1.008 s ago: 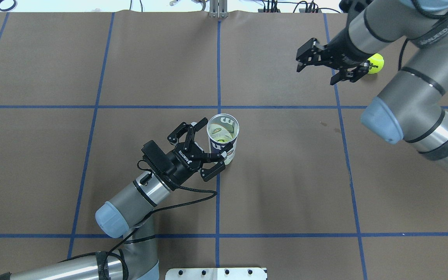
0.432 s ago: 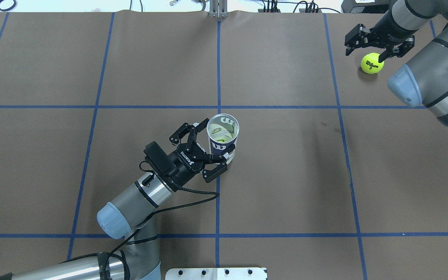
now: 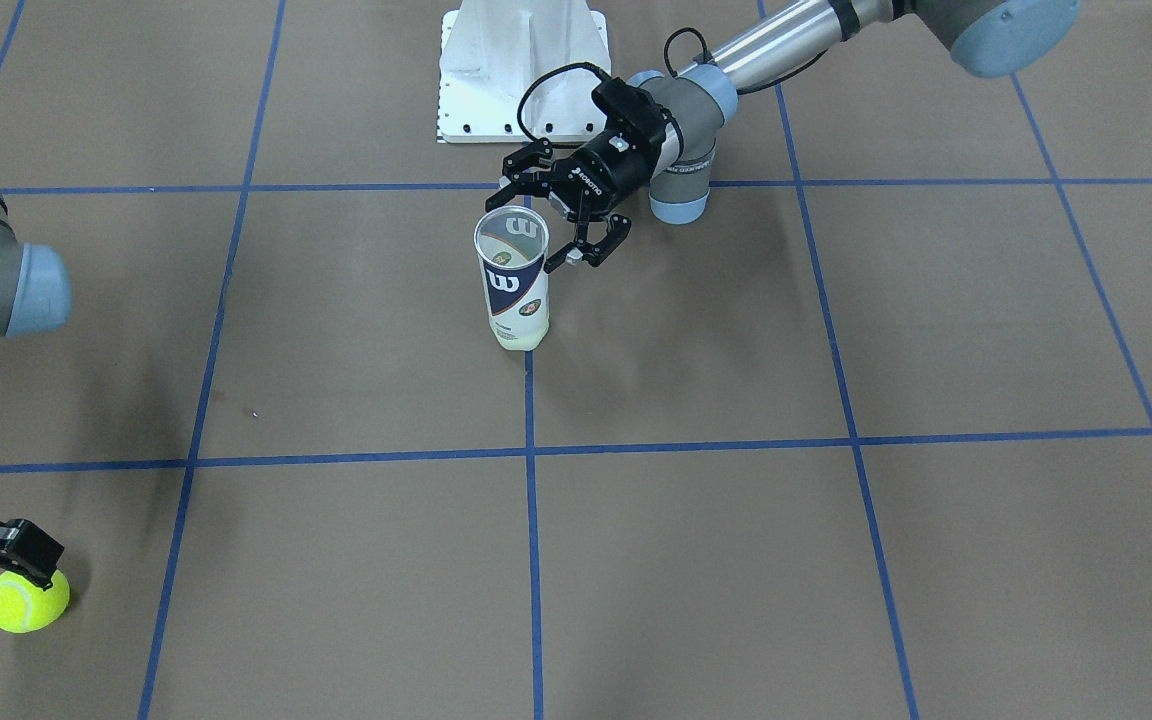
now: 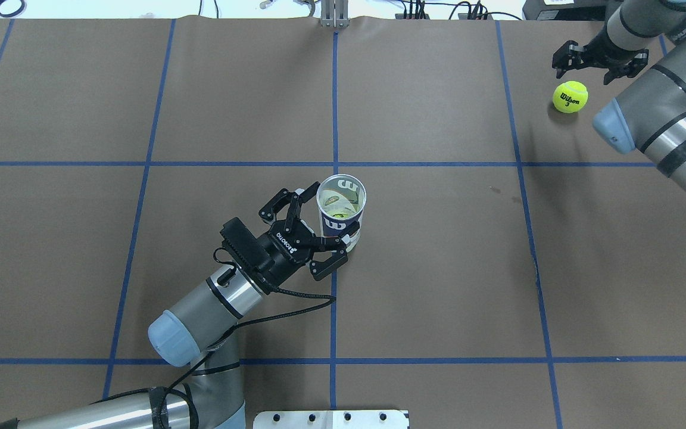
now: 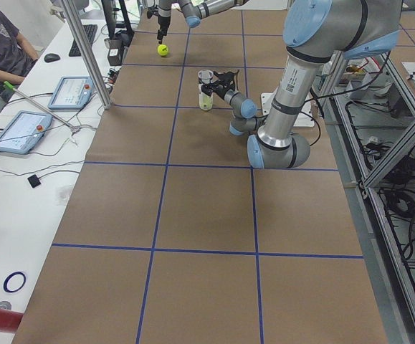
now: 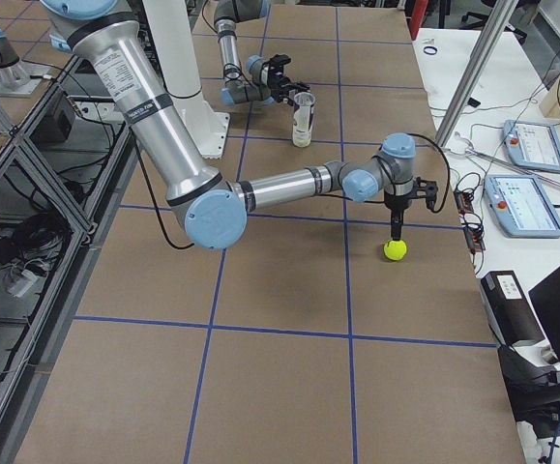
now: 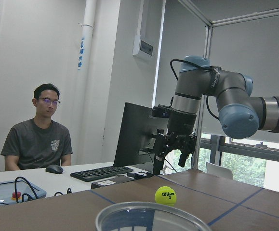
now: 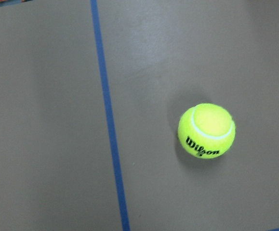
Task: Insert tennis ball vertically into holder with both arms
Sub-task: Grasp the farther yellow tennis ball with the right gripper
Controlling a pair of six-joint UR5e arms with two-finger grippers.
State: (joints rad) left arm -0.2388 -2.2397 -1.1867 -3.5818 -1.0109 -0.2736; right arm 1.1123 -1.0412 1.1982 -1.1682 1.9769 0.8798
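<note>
Right gripper (image 4: pixel 596 64) hangs spread open, ball (image 4: pixel 570 96) on the table below its fingers, slightly off-centre. It should centre first, then drop straight. Left gripper (image 4: pixel 319 217) is open too, holder (image 4: pixel 341 211) upright at its fingertips.

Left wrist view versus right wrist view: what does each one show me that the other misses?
Left wrist only: the rim of the holder, the open right tool hanging by the tennis ball, a person seated at a desk. Right wrist only: a straight-down look at the ball's seam. Both: the ball lying free on the table, Wilson print visible.
</note>
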